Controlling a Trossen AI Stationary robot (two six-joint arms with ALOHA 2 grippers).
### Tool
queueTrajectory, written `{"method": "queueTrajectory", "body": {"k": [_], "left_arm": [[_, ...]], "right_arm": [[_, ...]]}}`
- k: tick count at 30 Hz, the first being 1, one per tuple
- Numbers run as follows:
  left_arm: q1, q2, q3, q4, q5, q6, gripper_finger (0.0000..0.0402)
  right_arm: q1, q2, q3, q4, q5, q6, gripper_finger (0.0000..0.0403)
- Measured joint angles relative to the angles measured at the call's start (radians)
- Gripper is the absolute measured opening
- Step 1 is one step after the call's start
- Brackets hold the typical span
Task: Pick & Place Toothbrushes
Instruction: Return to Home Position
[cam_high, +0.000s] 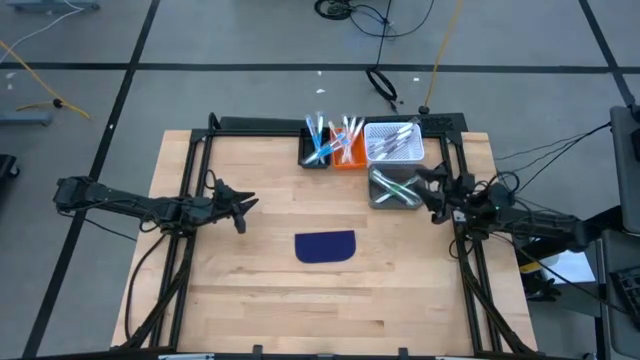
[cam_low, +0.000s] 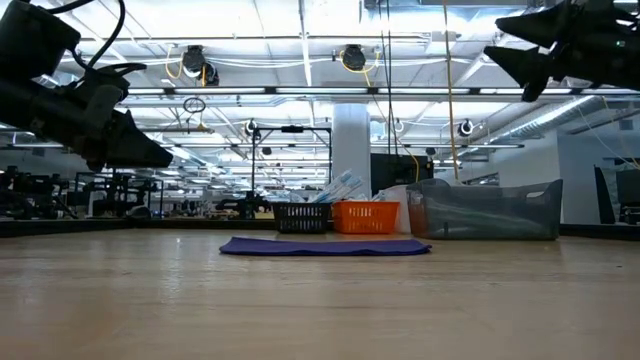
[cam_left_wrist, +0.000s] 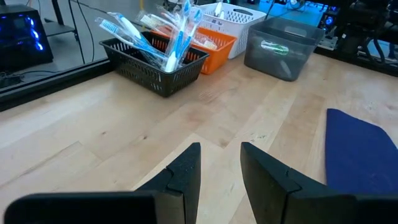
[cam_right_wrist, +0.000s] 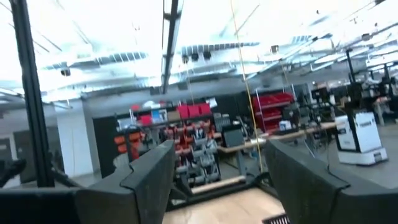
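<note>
The bare wooden table (cam_high: 250, 300) lies nearest the front edge; beyond it, at the middle, lies the dark blue mat (cam_high: 325, 246), flat on the wood. The left gripper (cam_left_wrist: 221, 168) hovers over the table to the left of the mat, its fingers a narrow gap apart with nothing between them. The right gripper (cam_right_wrist: 217, 180) hangs raised to the right of the mat, close by the grey bin (cam_left_wrist: 280, 62); its fingers are spread wide and empty, pointing out toward the room.

All the toothbrushes (cam_left_wrist: 177, 46) sit in the bins at the far side; none lies on the mat or the bare wood; each is a thin plastic stick. The grey bin comes first, just past the mat's right end; a few green ones (cam_left_wrist: 273, 46) lie flat in it. Behind it a row of three bins stands side by side along the far edge. In the black bin (cam_left_wrist: 149, 81) light blue and white brushes lean at angles, their ends rising above the rim; the orange bin (cam_left_wrist: 217, 53) holds orange-pink and white ones standing tilted; in the white bin (cam_high: 372, 130) pale brushes lie side by side, slanting the same way.
</note>
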Motion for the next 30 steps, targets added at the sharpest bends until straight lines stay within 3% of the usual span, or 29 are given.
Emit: {"method": "queueTrajectory", "body": {"k": [9,30], "left_arm": [[0.000,0.000,0.000,0.000,0.002,0.000,0.0115],[0.000,0.000,0.001,0.000,0.002,0.000,0.0115]], "right_arm": [[0.000,-0.106,0.000,0.000,0.000,0.000,0.0242],[0.000,-0.105,0.000,-0.012,0.000,0.000,0.0242]]}}
